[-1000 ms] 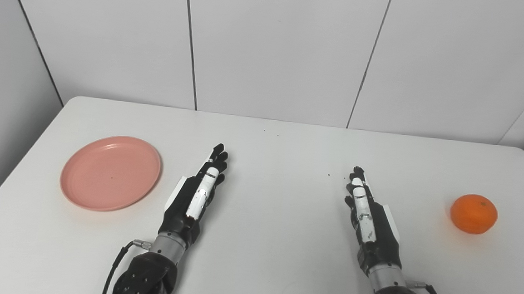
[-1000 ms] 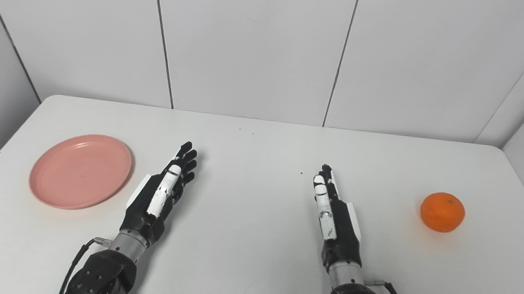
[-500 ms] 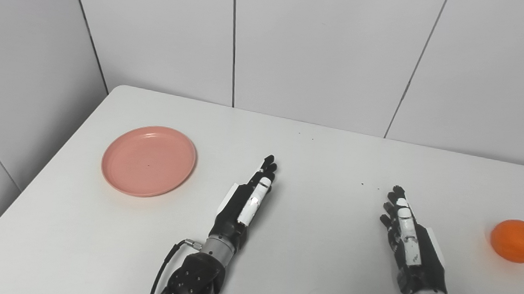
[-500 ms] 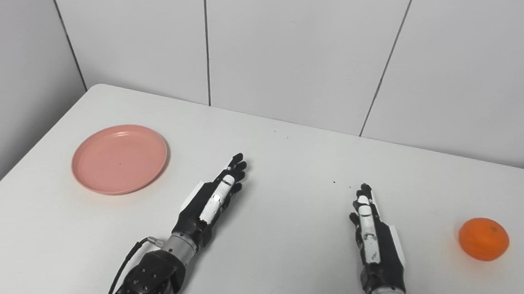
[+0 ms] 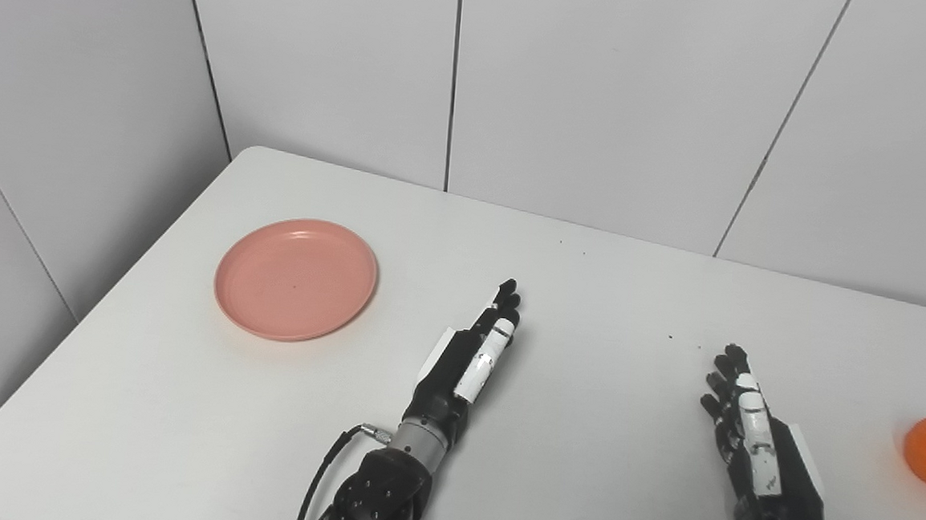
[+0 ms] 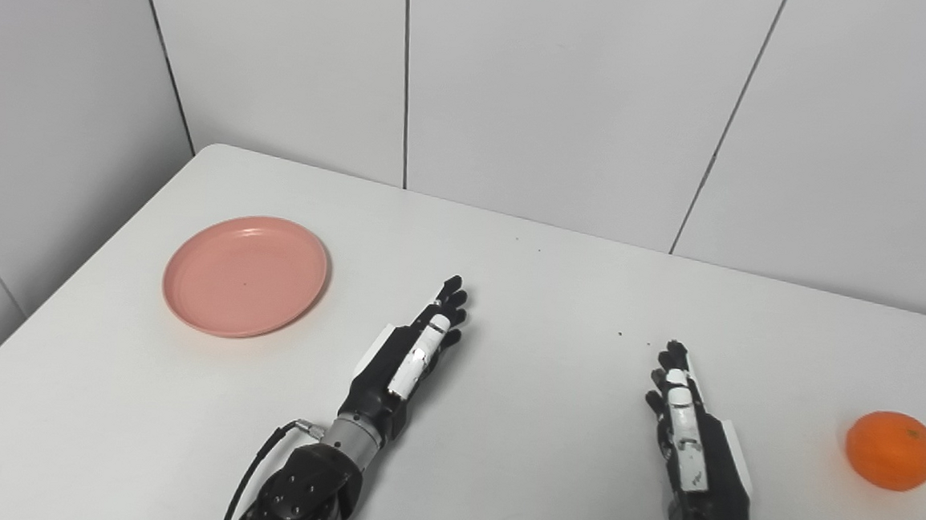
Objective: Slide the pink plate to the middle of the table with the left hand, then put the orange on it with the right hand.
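Left robot hand (image 6: 413,353) lies low over the surface (image 6: 540,313) with its fingers stretched forward and close side by side, holding nothing — a flat, ready pose that suits a push or a drag more than a pinch. Whether its palm actually touches the surface cannot be told from these views. The pink plate (image 6: 245,275) sits off to this hand's left and a little further forward, near but clearly apart from it, close to the left edge of the surface. It lies flat and bare, so it is not yet in the middle, and sliding it looks like the step in hand. My judgement is that the flat hand would need to reach over to the plate's far-left rim or press down on its face to draw it toward the centre; a shallow, smooth plate like this will likely glide easily, and a push from one side could spin it.

Right robot hand (image 6: 696,451) is posed the same way — fingers extended, empty, not curled. The orange (image 6: 893,449) rests on the surface out to that hand's right, well apart from it and untouched. Being round, it could roll if nudged, so waiting there until the plate is placed makes sense.
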You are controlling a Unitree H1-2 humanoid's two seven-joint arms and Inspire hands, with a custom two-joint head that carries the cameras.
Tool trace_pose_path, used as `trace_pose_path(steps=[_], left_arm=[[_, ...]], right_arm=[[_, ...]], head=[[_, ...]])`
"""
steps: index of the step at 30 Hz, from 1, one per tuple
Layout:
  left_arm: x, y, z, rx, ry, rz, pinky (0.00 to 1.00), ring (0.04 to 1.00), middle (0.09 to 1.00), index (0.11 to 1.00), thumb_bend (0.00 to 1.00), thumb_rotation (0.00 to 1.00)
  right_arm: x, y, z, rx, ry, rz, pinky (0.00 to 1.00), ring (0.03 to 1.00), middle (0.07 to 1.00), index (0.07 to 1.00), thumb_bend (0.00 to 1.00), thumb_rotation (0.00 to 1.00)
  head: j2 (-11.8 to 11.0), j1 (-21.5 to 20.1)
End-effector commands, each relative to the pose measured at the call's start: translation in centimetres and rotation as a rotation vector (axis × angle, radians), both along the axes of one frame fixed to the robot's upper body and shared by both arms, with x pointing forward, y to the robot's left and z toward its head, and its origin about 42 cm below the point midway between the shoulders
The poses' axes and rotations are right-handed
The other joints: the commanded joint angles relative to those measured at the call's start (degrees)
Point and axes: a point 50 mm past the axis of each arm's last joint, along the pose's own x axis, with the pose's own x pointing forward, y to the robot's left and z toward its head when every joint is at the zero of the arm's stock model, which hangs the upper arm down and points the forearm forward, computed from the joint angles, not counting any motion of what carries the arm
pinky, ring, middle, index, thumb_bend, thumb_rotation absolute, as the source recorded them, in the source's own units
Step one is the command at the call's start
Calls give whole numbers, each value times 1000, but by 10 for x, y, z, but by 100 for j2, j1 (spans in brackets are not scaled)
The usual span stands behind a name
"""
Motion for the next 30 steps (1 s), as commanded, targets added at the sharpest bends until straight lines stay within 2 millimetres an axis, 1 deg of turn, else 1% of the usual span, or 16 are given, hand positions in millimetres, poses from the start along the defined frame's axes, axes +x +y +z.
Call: trace_pose_path(steps=[1, 10, 17, 21, 24, 30], left_arm=[[6, -8, 14, 2, -65, -24, 970, 986, 1000, 982, 321, 1000], [7, -3, 17, 5, -78, -26, 983, 990, 1000, 979, 336, 1000], [6, 1, 25, 13, -93, -35, 998, 1000, 1000, 983, 345, 1000], [7, 7, 31, 23, -116, -22, 976, 992, 999, 986, 342, 1000], [7, 10, 37, 20, -125, -21, 981, 990, 996, 985, 350, 1000], [7, 14, 49, 35, -167, -49, 960, 981, 995, 980, 354, 1000]], right_arm=[[1, 0, 9, -1, -57, -3, 1000, 1000, 1000, 1000, 247, 1000], [4, 4, 10, 11, -58, -4, 1000, 1000, 1000, 1000, 220, 1000], [5, 5, 10, 23, -49, -3, 1000, 1000, 1000, 1000, 227, 1000], [6, 6, 8, 28, -46, -1, 1000, 1000, 1000, 1000, 240, 1000], [5, 8, 10, 30, -41, -6, 1000, 1000, 1000, 1000, 233, 1000], [6, 10, 10, 30, -40, -4, 1000, 1000, 1000, 1000, 222, 1000]], head=[[8, -4], [6, -5], [-6, 41], [-37, 74], [-47, 84], [-73, 103]])
